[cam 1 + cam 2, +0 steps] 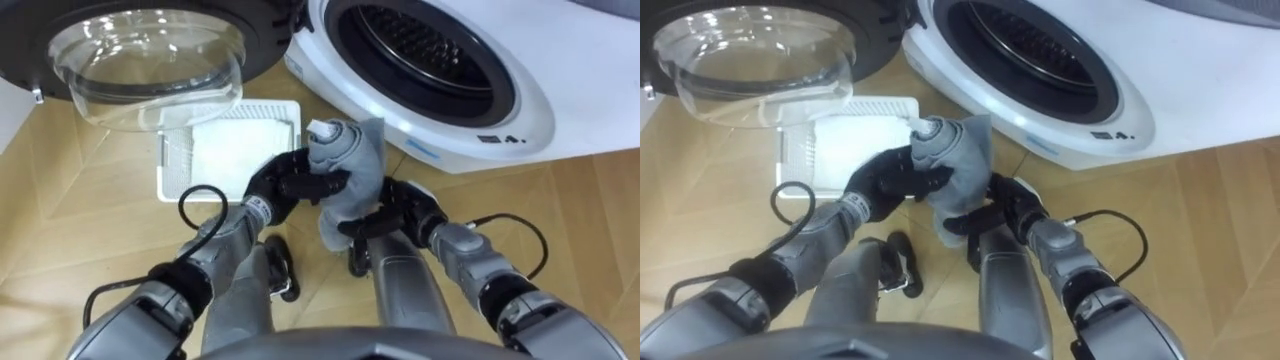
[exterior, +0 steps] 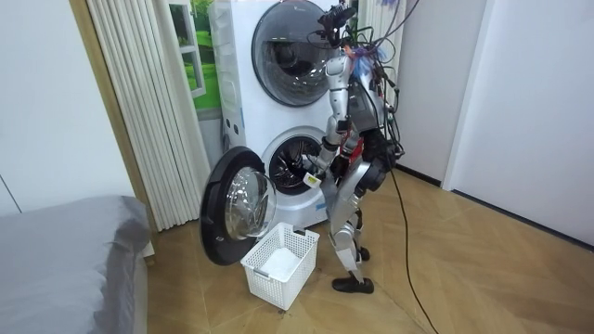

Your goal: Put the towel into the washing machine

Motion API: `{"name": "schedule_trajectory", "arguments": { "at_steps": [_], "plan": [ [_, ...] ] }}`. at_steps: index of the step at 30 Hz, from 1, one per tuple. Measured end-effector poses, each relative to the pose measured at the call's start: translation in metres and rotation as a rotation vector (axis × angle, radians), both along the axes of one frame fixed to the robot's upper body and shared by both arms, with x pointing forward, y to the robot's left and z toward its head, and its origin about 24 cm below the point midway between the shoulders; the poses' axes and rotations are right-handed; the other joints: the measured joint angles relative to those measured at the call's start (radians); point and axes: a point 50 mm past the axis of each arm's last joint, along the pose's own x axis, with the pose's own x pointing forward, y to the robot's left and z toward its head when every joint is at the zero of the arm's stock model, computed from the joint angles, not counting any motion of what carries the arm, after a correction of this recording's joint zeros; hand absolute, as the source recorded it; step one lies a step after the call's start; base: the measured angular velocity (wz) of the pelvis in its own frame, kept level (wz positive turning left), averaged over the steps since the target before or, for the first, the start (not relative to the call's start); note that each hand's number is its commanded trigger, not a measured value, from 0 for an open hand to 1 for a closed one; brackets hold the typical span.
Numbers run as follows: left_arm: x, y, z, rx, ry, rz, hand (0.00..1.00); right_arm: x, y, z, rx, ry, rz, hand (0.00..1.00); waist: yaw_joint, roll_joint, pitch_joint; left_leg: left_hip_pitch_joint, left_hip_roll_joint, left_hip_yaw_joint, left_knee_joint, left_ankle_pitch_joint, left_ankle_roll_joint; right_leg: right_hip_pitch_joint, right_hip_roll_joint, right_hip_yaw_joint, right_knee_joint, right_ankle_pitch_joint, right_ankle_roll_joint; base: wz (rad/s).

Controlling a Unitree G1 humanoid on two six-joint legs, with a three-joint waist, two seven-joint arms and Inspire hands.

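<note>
In the left eye view, the towel is a soft grey bundle, rolled up. It has a small white bit at the top, and one loose end hangs down. The left hand holds it up in the air, in front of the robot. The left hand has its dark fingers curled round the side of the bundle. The right hand is lower down, and its fingers are open by the end that hangs. The towel is just in front of the white washing machine, near its round dark hole but not inside it. The door is wide open on the left, with its see-through bowl of glass. A white basket sits on the wooden floor, under the door and behind the hands.

In the room view, the robot stands right in front of the washing machine and leans toward the hole, with its arms held out low. The towel is too small to make out here. A second machine sits on top of the first. The basket is on the floor beside the robot's feet. A grey bed and a pale curtain are on the room view's left.
</note>
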Motion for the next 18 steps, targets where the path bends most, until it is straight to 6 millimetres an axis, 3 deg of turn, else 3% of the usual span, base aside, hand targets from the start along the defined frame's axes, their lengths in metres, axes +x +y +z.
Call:
{"name": "schedule_trajectory", "arguments": {
  "at_steps": [4, 7, 8, 9, 18],
  "plan": [
    [0.001, -0.002, 0.003, -0.075, 0.01, 0.001, 1.0, 0.004, -0.003, 0.003, -0.017, -0.017, 0.008, 0.0, 0.0, 0.023, -0.0036, -0.003, 0.0, -0.006, 0.0, 0.0, 0.0, 0.003, -0.003, -0.015, -0.006, 0.002, 0.0, 0.02],
    [0.0, -0.002, 0.003, -0.11, 0.033, 0.001, 1.0, 0.009, -0.003, 0.005, -0.031, -0.016, 0.018, 0.0, 0.001, 0.036, -0.0008, -0.003, -0.002, -0.008, -0.002, 0.0, 0.0, 0.002, -0.007, -0.016, -0.001, 0.001, -0.001, 0.02],
    [0.0, -0.002, 0.003, -0.111, 0.036, -0.001, 1.0, 0.009, -0.003, 0.005, -0.033, -0.013, 0.02, 0.16, 0.001, 0.036, -0.0009, -0.003, -0.002, -0.008, -0.002, 0.0, 0.0, 0.002, -0.007, -0.016, 0.0, 0.0, -0.001, 0.0],
    [-0.001, -0.002, 0.002, -0.121, 0.044, -0.004, 1.0, 0.01, -0.004, 0.005, -0.036, -0.011, 0.02, 1.0, 0.001, 0.036, -0.0009, -0.003, -0.002, -0.008, -0.002, 0.0, -0.001, 0.002, -0.006, -0.016, -0.002, 0.0, -0.001, 0.0],
    [-0.004, -0.006, 0.002, -0.189, 0.086, -0.056, 1.0, 0.008, -0.011, 0.003, -0.079, 0.027, 0.027, 1.0, 0.005, 0.036, -0.001, -0.002, -0.002, -0.006, -0.005, 0.001, -0.001, 0.001, -0.004, -0.011, -0.004, 0.0, -0.001, 0.0]
  ]
}}
